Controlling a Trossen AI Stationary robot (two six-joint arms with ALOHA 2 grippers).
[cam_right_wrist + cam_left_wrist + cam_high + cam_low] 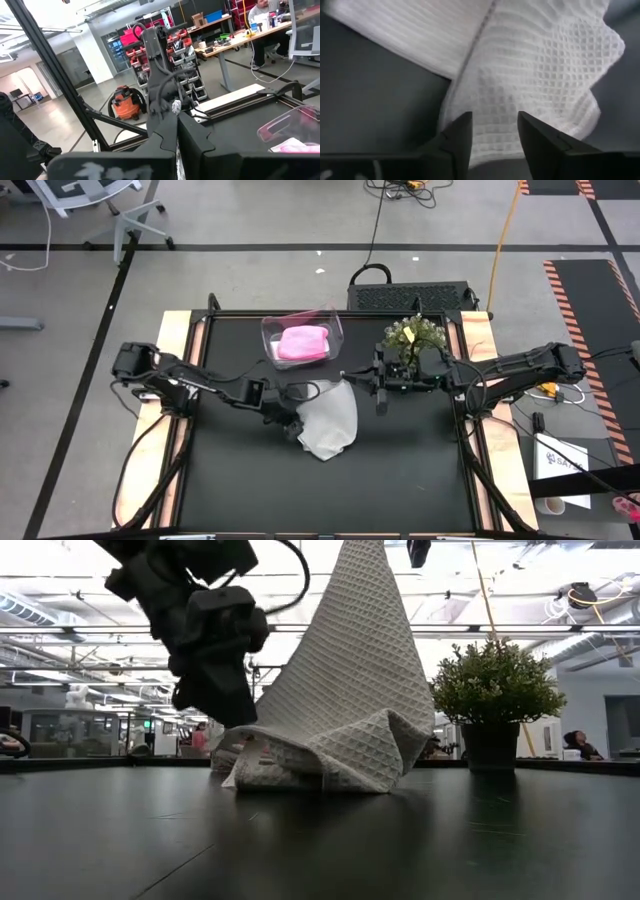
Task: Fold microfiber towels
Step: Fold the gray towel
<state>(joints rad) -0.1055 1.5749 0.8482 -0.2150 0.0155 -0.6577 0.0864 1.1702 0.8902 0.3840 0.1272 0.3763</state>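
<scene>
White towel [330,423] pinched aloft by right end effector [379,392] (left end effector [495,131] parted).

Both arms are dark, near black, built of slim links joined by chunky rounded housings. The left arm [190,385] carries black cables that loop loosely beside its links and trail off past the table edge. The right arm [510,365] has the same build, with cables bunched near its wrist and looping below its forearm. The left gripper [494,137] ends in two flat, matte black fingers [459,137] with angled, wedge-like tips. The right gripper [176,127] has blocky black fingers with bevelled edges and a faint pale marking on the body behind them.
</scene>
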